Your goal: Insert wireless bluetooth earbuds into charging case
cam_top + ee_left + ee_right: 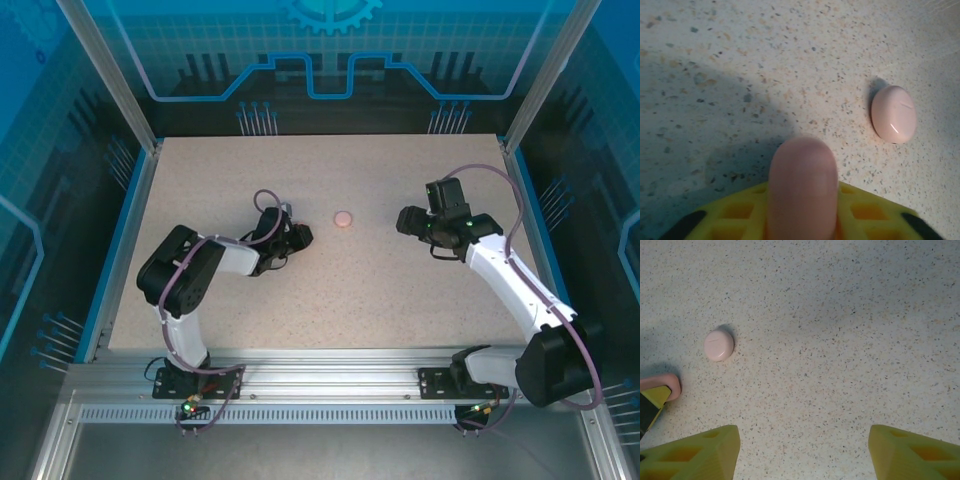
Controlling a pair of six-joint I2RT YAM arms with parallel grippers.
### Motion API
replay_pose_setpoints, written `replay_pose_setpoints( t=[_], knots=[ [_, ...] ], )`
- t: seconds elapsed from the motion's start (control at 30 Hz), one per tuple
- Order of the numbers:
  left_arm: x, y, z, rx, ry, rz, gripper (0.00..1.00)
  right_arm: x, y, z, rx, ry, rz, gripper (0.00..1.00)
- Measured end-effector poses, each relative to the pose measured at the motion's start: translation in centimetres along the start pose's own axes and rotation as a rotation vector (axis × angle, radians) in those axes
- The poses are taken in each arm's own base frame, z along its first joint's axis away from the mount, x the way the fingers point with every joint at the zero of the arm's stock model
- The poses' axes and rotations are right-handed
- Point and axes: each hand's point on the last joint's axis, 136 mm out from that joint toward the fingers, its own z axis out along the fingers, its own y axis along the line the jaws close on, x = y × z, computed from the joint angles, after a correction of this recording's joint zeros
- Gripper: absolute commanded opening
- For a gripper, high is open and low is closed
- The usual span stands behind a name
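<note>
My left fingers (890,212) bracket the oblong pink case (802,185) low at the table (740,75), likely for setting down; whether they grip it I cannot tell. The closed round pink case (343,218) lies nearby, any earbuds hidden, and my right fingers (690,455) hang wide open, empty.

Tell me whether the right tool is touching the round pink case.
Apart. The right wrist view shows bare table between the round pink case and the open right tool.
</note>
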Motion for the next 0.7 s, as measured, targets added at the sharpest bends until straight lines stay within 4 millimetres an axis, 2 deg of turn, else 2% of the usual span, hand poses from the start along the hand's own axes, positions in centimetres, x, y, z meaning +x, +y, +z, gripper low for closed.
replay_pose_setpoints(
  t=[0.17, 0.3, 0.33, 0.4, 0.5, 0.6, 0.7],
  knots=[
    [-0.9, -0.2, -0.4, -0.001, 0.001, -0.011, 0.64, -0.1, -0.2, 0.0, 0.005, -0.001, 0.004, 0.79],
    [-2.0, 1.0, -1.6, -0.052, -0.007, -0.024, 0.88, -0.2, -0.6, 0.0, 0.019, -0.002, 0.008, 0.97],
    [-2.4, 1.5, -2.2, -0.072, -0.012, -0.017, 0.99, -0.2, -0.8, 0.0, 0.026, 0.0, 0.012, 1.0],
    [-3.6, 2.1, -3.5, -0.106, -0.032, -0.026, 0.99, -0.4, -1.3, -0.3, 0.043, 0.0, 0.016, 1.0],
    [-6.2, 2.4, -6.2, -0.146, -0.102, 0.004, 0.99, -1.8, -1.8, -1.1, 0.066, -0.03, 0.032, 1.0],
    [-9.5, 1.3, -9.8, -0.162, -0.232, 0.097, 0.99, -4.2, -2.1, -2.3, 0.096, -0.106, 0.029, 1.0],
    [-11.9, -0.2, -13.6, -0.156, -0.387, 0.233, 0.99, -6.3, -2.8, -2.7, 0.148, -0.204, 0.004, 1.0]
  ],
)
